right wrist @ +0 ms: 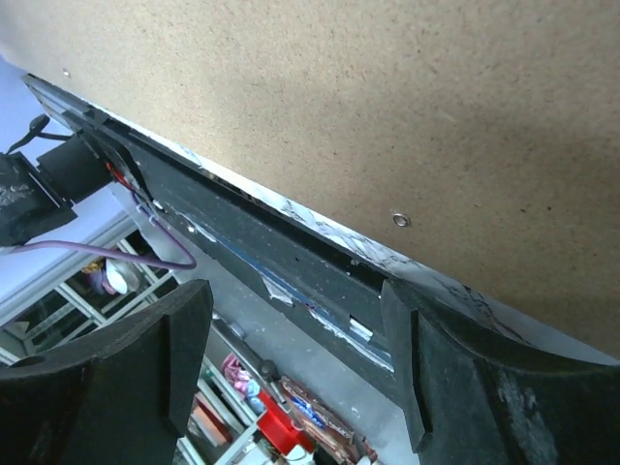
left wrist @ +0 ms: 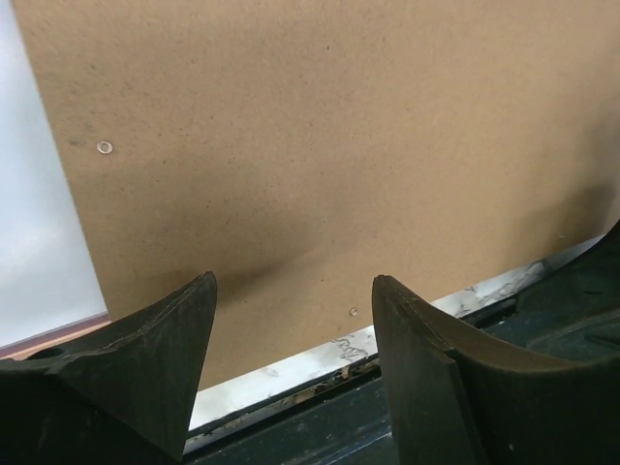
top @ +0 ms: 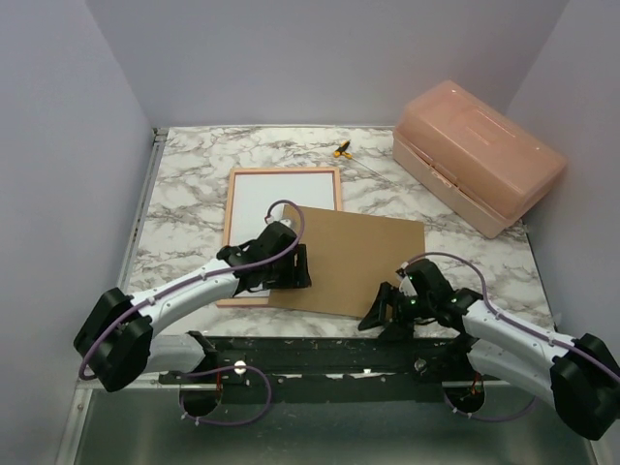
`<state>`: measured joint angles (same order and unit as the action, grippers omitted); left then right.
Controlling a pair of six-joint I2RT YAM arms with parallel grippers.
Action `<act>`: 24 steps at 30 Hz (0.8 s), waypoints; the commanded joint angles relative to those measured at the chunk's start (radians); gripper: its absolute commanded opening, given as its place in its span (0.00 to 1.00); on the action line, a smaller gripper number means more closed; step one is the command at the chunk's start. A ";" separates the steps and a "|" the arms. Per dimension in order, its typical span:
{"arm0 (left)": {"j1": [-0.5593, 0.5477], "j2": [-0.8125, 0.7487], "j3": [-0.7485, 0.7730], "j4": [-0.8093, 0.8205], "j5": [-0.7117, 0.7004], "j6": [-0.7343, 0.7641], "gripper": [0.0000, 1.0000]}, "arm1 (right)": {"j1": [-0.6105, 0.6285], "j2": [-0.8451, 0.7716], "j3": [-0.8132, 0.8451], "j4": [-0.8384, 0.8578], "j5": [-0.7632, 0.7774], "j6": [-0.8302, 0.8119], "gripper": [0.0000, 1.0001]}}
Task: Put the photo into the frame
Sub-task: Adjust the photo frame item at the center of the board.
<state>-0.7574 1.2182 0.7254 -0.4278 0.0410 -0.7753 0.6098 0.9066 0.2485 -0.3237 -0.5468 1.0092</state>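
Already photo w/in frame, white up

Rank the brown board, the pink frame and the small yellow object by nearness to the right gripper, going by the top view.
1. brown board: its near edge lies right beside the right gripper.
2. pink frame: farther left, partly under the board.
3. small yellow object: far side of the table, beyond the frame.
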 commanded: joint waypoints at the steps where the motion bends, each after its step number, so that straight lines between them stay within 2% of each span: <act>1: -0.046 0.059 0.025 0.021 0.012 -0.003 0.66 | 0.007 0.040 0.018 0.039 0.086 -0.004 0.78; 7: -0.104 0.067 -0.002 0.041 0.019 -0.035 0.63 | 0.006 0.010 0.100 0.022 0.288 0.059 0.80; 13: -0.177 0.092 -0.026 0.093 0.052 -0.083 0.60 | 0.005 -0.003 0.121 0.081 0.431 0.104 0.85; 24: -0.303 0.170 -0.015 0.199 0.124 -0.157 0.57 | -0.044 0.184 0.253 0.154 0.471 0.019 0.87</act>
<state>-1.0233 1.3666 0.7197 -0.2920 0.1101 -0.8921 0.5945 1.0492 0.4339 -0.2371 -0.1341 1.0744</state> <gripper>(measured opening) 0.578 0.867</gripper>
